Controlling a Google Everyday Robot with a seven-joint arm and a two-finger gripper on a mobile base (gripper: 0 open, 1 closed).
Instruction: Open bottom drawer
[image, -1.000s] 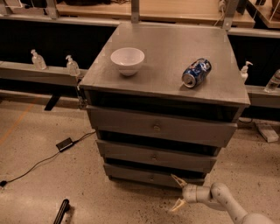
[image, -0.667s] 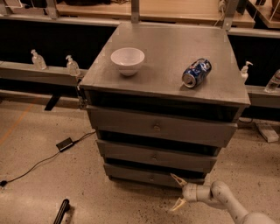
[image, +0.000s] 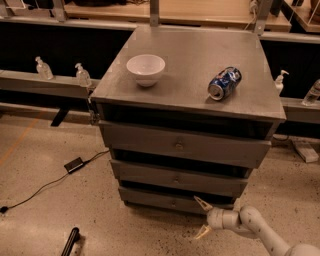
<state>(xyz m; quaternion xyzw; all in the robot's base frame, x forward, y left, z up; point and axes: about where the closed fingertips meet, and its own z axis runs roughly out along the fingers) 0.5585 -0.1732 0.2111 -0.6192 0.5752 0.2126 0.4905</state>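
The grey cabinet's bottom drawer (image: 160, 199) is the lowest, narrowest front, with a small round knob (image: 173, 202) at its centre. It looks closed. My gripper (image: 202, 218) is low at the lower right, just in front of the drawer's right end and to the right of the knob. Its two pale fingers are spread apart, one fingertip (image: 198, 200) up against the drawer front, the other (image: 199, 234) lower near the floor. It holds nothing.
The middle drawer (image: 177, 177) and top drawer (image: 182, 146) sit above. A white bowl (image: 145, 69) and a blue can (image: 225, 83) lying on its side rest on the cabinet top. A black cable with an adapter (image: 74, 164) lies on the floor at left.
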